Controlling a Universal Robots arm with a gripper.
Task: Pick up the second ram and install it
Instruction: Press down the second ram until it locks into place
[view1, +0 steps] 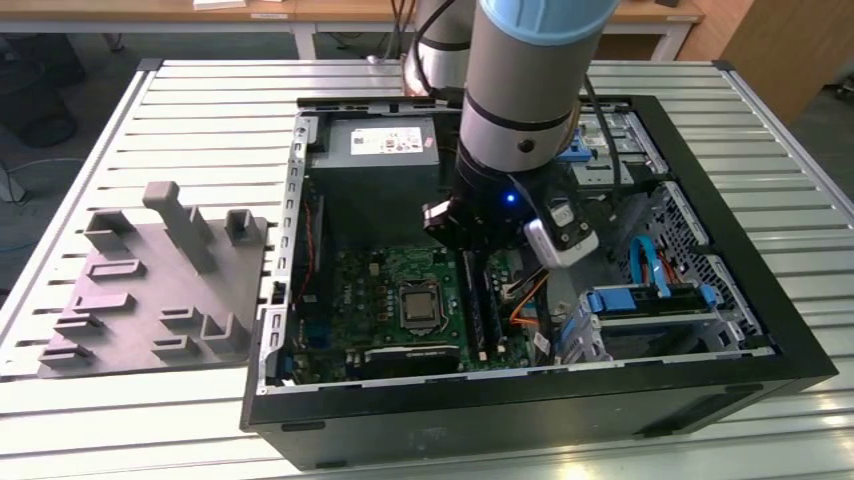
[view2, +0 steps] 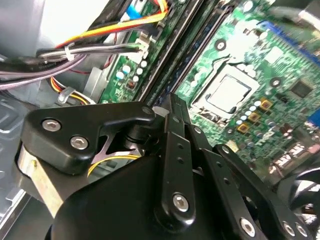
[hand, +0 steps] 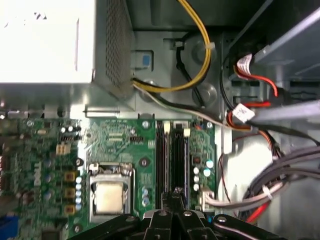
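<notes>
gripper (hand: 176, 196) hangs low inside the computer case (view1: 747, 385), right above the ram slots (hand: 172, 155) next to the cpu socket (hand: 110, 195) on the green motherboard (hand: 55, 165). its fingers (view2: 176, 117) are pressed narrow together. the second ram (hand: 178, 157) stands in a slot, and the fingertips are at its far end.

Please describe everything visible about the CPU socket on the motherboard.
The CPU socket is a square metal frame around a pale, shiny plate, lying flat on the green motherboard. It sits beside the long black memory slots, apart from them. Nothing touches it; the tool is over the slots, not over the socket.
</notes>
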